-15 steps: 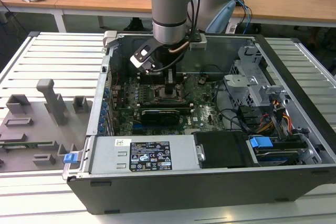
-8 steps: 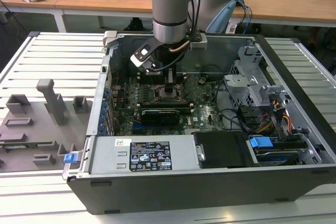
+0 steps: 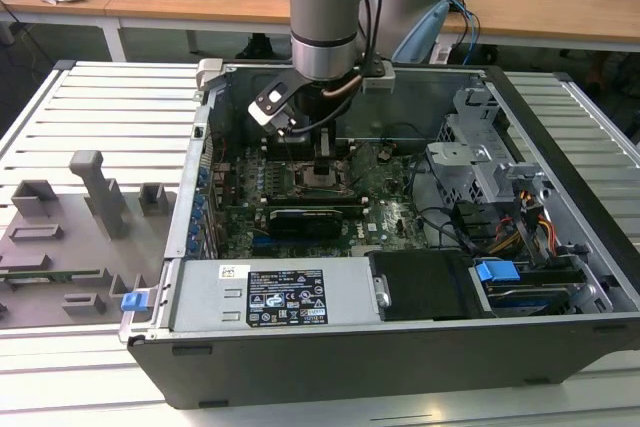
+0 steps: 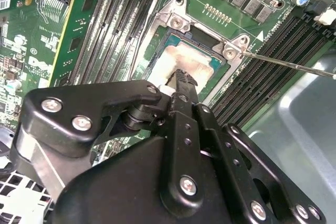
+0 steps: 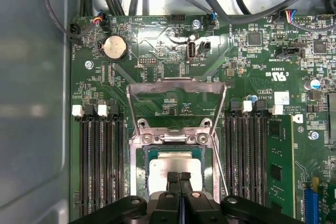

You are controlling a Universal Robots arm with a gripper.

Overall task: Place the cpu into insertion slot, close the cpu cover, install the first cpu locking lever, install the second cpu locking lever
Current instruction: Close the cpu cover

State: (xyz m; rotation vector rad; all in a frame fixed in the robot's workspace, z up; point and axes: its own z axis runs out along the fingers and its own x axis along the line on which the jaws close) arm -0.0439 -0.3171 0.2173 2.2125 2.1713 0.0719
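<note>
The cpu (image 5: 176,163) lies flat in the insertion slot (image 5: 143,174) on the green motherboard, its pale metal top showing. In the second wrist view the cpu (image 4: 181,59) sits inside the slot's metal rim (image 4: 231,48). The cpu cover (image 5: 176,82) stands swung open behind the slot, and the board shows through its cut-out. My gripper (image 5: 178,177) is shut, its two fingertips pressed together and resting on or just over the cpu's near edge. In the exterior view the gripper (image 3: 322,155) hangs straight down over the slot (image 3: 322,179). A thin locking lever (image 4: 289,65) sticks out sideways, unlatched.
The board sits inside an open computer case (image 3: 560,147). Black memory slots (image 5: 100,166) flank the socket on both sides. A long black card (image 3: 305,219), a power supply (image 3: 285,297) and cable bundles (image 3: 480,227) crowd the case. Grey fixtures (image 3: 90,197) stand on the exterior view's left.
</note>
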